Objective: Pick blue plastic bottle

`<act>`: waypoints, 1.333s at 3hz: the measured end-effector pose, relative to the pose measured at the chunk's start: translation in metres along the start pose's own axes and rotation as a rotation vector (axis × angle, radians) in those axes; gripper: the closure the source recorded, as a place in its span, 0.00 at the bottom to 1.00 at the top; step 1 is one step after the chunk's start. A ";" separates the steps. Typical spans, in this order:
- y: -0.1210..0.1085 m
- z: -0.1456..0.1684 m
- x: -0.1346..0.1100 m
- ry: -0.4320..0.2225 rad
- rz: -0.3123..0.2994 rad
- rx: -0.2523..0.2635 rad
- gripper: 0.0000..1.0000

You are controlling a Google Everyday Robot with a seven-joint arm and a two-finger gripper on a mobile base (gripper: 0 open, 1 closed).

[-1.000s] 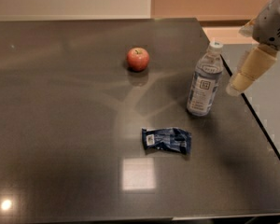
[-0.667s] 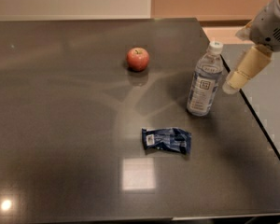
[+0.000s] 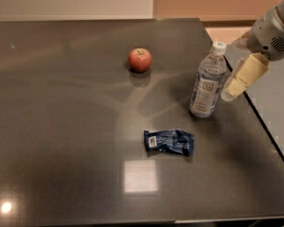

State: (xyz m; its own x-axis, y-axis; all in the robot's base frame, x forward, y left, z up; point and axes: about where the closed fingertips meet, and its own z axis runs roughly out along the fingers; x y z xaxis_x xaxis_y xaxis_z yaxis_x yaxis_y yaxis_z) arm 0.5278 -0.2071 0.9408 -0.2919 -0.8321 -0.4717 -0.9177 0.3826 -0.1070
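Camera view: dark table [image 3: 61, 126] seen from above at an angle.
Far left: bare glossy surface with light reflections.
Left of centre: red apple [image 3: 140, 59], upright, well apart from the rest.
Centre, near edge: flat blue snack packet [image 3: 169, 142]; white patch on it, print unreadable.
Right of centre: blue plastic bottle [image 3: 208, 81], standing upright, white cap on; blue-and-white label with a small square mark, wording unreadable.
Far right: gripper [image 3: 235, 86], just beside the bottle's right side, cream finger angled down; fully open, nothing seen held.
Step, as judged: approach, grasp not yet made.
Next move, as judged: slide left, bracket the bottle body, close, lift without tipping.
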 end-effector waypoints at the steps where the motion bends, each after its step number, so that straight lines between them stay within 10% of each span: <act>1: 0.004 0.008 -0.005 -0.040 -0.007 -0.018 0.00; 3: 0.003 0.019 -0.015 -0.076 -0.015 -0.030 0.00; 4: 0.004 0.026 -0.016 -0.080 -0.018 -0.041 0.18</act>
State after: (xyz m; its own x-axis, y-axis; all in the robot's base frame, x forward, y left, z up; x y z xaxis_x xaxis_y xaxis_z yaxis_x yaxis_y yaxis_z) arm 0.5360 -0.1817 0.9257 -0.2547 -0.8033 -0.5384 -0.9333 0.3499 -0.0805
